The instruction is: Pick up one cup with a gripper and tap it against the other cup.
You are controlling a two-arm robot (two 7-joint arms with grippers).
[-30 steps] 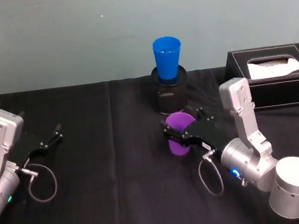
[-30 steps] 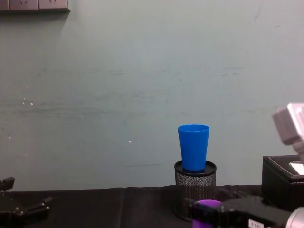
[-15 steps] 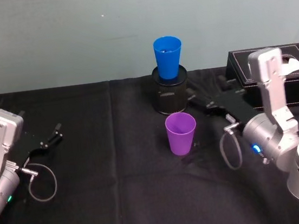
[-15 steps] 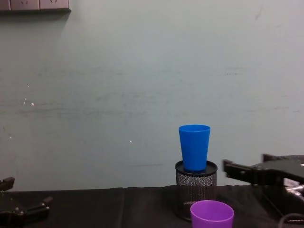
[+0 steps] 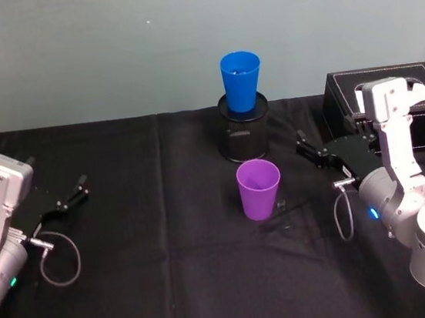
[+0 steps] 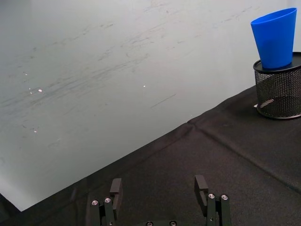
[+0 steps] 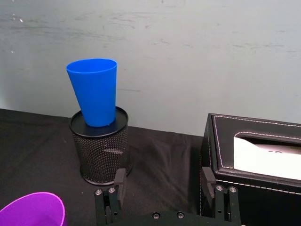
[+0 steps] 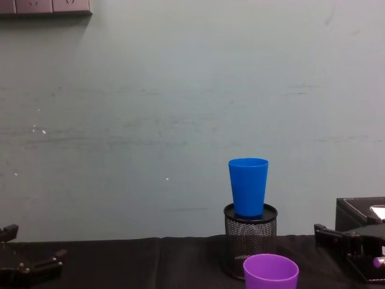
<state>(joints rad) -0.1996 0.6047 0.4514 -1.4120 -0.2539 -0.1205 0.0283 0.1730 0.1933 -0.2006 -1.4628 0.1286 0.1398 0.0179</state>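
Purple cup: the smooth purple plastic tapered tumbler (image 5: 260, 189) stands upright, mouth up, on the black-draped desk (image 5: 174, 288), just in front of the mesh holder and free of any grip.
Blue cup: the bright blue plastic tapered tumbler (image 5: 241, 82) sits upright on top of the black wire-mesh pen holder (image 5: 244, 128), so it is raised above the purple one's rim.
Right pincer: the black flat-fingered right pincer (image 5: 314, 151) on its silver-grey arm hangs to the right of the purple cup, near but apart from it; its fingers stand spread with nothing between them, as the right wrist view shows (image 7: 163, 188).
Left pincer: the left pincer (image 5: 71, 193) rests parked at the far left of the desk, its fingers spread and empty.
Nearby: a black leather tissue box (image 5: 391, 98) lies just behind the right arm.
Step in hand: probably drawing back after letting go of the purple cup.
Doing it well: I would draw the spread fingers level away from the cup's mid-wall, gently since thin plastic may flex, and keep clear of the blue cup's side.
Risk: a hard tap could topple the perched blue cup off the holder.
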